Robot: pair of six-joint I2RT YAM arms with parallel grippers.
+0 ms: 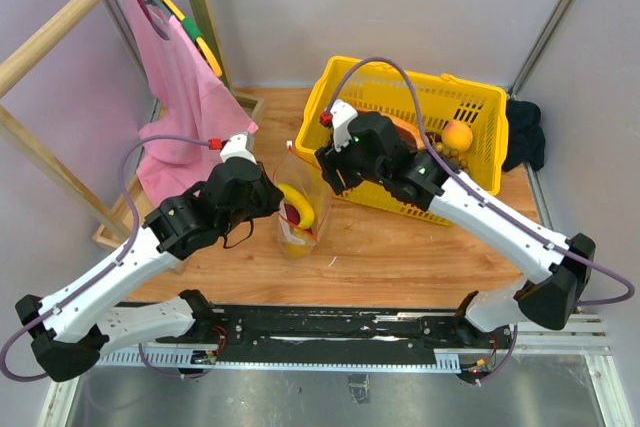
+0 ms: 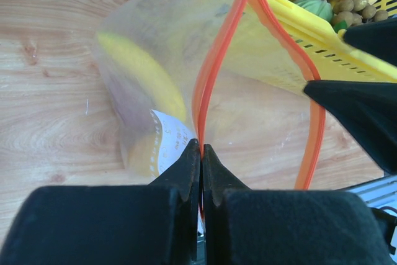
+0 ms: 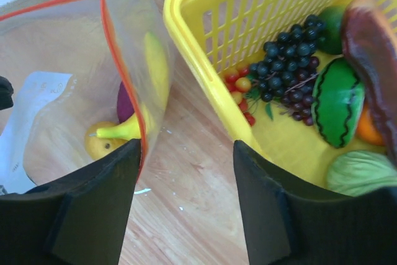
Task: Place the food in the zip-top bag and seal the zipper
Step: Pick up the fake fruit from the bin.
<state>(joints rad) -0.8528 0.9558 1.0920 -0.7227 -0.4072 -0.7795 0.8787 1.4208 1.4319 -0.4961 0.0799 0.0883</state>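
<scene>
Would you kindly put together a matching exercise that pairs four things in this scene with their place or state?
Things:
1. left end effector
2. right end effector
3. grape bunch
4. banana

Place or state:
A. inside the zip-top bag
B. jaws open, holding nothing
C. in the yellow basket
D. clamped on the zipper

Pairs: 1-D; 2-B; 3-C; 4-A

Clear zip-top bag (image 1: 296,215) upright, red zipper (image 2: 214,72) gaping, one end pinched in my left claw (image 2: 201,153); yellow, purple food (image 3: 103,144) inside.
</scene>
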